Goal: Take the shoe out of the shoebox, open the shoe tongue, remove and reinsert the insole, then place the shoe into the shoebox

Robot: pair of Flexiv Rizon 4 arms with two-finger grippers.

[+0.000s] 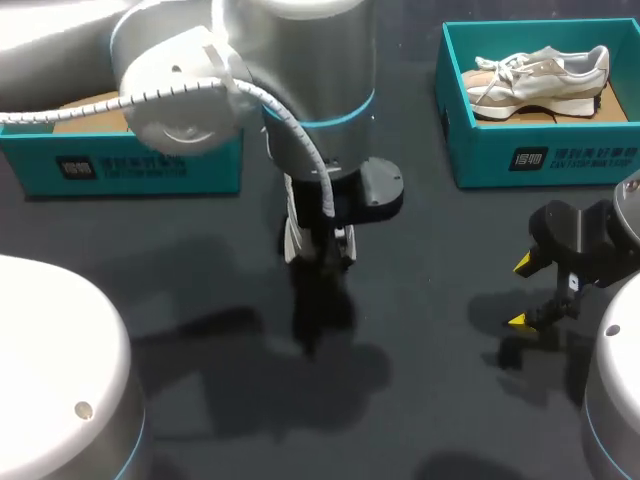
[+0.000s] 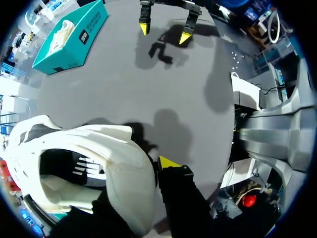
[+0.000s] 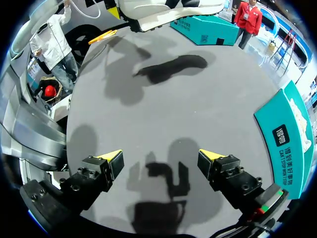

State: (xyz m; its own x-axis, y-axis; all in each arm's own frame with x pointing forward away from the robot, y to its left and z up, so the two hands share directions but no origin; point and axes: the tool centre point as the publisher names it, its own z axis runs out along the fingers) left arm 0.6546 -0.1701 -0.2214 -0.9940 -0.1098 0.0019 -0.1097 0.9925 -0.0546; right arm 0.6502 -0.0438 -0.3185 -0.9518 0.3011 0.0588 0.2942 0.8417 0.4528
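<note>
Left wrist view shows the white shoe (image 2: 114, 163) held at its collar by the left fingers (image 2: 168, 162). One yellow tip presses the outer wall and the other is hidden inside, with the shoe hanging above the bench (image 2: 148, 89). The lift-out looks complete, so opening the tongue comes next. That calls for the right fingers (image 3: 111, 157), spread wide and empty well to the right of the left pair, to reach the shoe. A full shoebox (image 1: 540, 150) sits beside the right fingers, holding a second shoe (image 1: 540, 72). The other shoebox (image 1: 150, 165) lies behind the left pair, whose own hold may crowd the shoe's mouth.
</note>
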